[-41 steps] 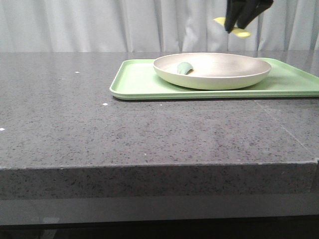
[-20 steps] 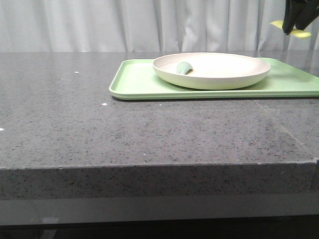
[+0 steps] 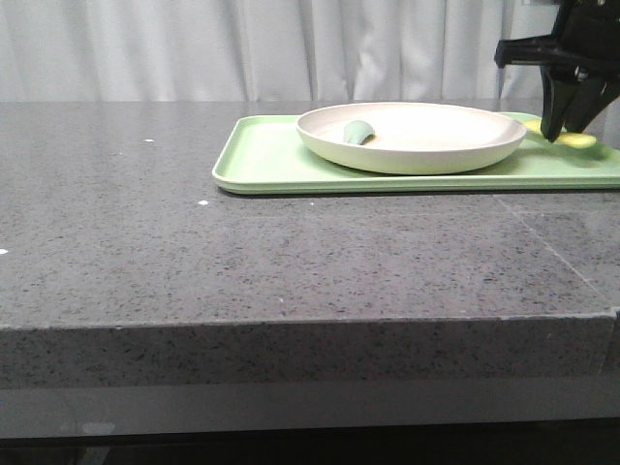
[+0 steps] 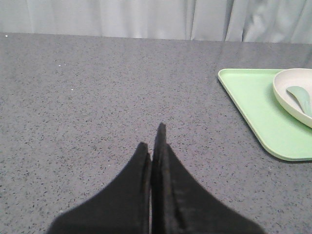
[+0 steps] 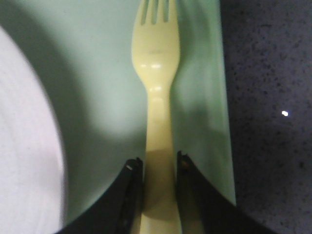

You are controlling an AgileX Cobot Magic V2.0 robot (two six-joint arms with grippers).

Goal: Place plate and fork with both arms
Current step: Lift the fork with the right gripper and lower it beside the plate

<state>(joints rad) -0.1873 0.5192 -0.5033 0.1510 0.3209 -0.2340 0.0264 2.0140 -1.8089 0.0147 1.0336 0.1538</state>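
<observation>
The cream-white plate (image 3: 417, 136) sits on the light-green tray (image 3: 262, 160); it also shows in the left wrist view (image 4: 287, 92) and the right wrist view (image 5: 24, 146). My right gripper (image 3: 562, 131) is shut on the handle of the pale yellow fork (image 3: 578, 141), low over the tray just right of the plate. In the right wrist view the fork (image 5: 156, 73) lies along the tray (image 5: 97, 73) between the fingers of the right gripper (image 5: 158, 163). My left gripper (image 4: 152, 141) is shut and empty over the bare table, left of the tray (image 4: 253, 107).
A muted grey-green piece (image 3: 358, 133) lies inside the plate at its left side, also seen in the left wrist view (image 4: 300, 95). The tray's right edge runs close beside the fork. The dark speckled table (image 3: 194, 252) has its front edge near me. A white curtain hangs behind.
My right gripper has carried the fork from high above the plate to the right and down, to tray level beside the plate. Plate and tray have not moved.
</observation>
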